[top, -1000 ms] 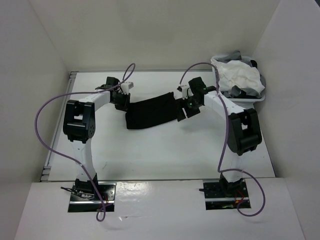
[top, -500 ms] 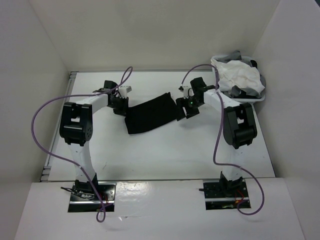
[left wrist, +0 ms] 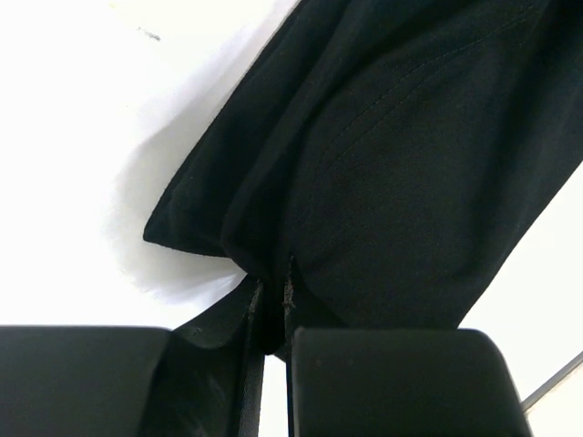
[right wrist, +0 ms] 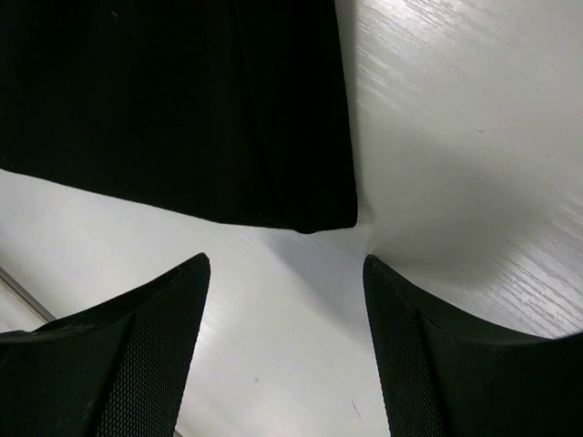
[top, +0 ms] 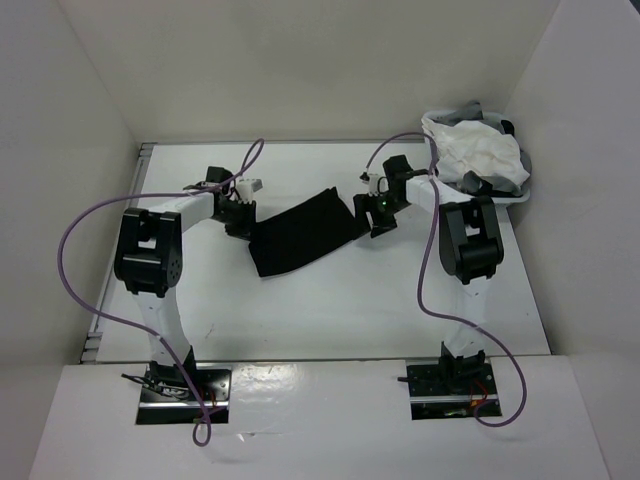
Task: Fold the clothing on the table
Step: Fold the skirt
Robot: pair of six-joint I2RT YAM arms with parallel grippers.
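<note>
Black soft fabric garment (top: 302, 230) lies on white matte table (top: 330, 310), long axis slanting between arms. Left gripper (left wrist: 271, 296) clamped on its left end; right gripper (right wrist: 284, 269) spread, empty, garment's right edge just ahead.

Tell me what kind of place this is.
Probably a robotics lab test cell, not a home: plain white walls box in a white table, a left arm and right arm are bolted at its near edge, and a basket holds crumpled garments.
</note>
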